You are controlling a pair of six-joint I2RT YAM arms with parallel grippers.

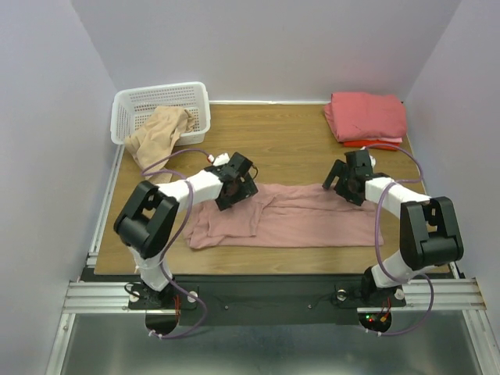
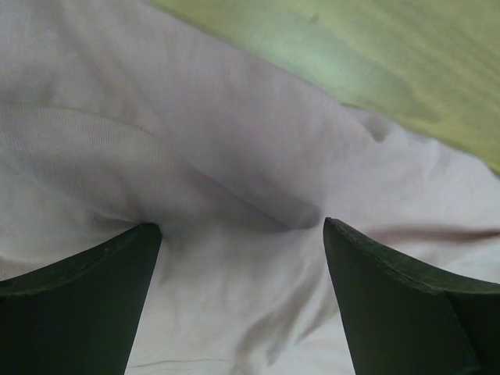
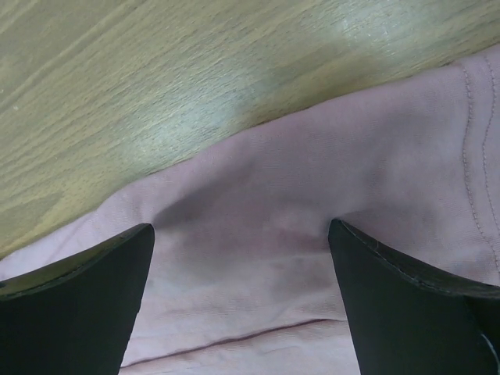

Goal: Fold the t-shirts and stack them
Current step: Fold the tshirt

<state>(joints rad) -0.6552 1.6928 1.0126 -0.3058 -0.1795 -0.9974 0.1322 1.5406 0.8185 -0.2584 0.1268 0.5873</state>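
Now left gripper (image 1: 236,184) and right gripper (image 1: 348,181) hover, released, at the pink shirt (image 1: 297,223), twelve-o'clock edge. Next, probably pinch, fold toward six.

Dusty-pink t-shirt (image 1: 305,223) of soft matt fine-knit cloth with stitched hems, bench (image 1: 289,144) of wood-grain board with a faint sheen, basket (image 1: 156,98) of smooth white plastic lattice, beige t-shirt (image 1: 160,133) of limp matt cloth, ribbed pale metal rail (image 1: 98,297)
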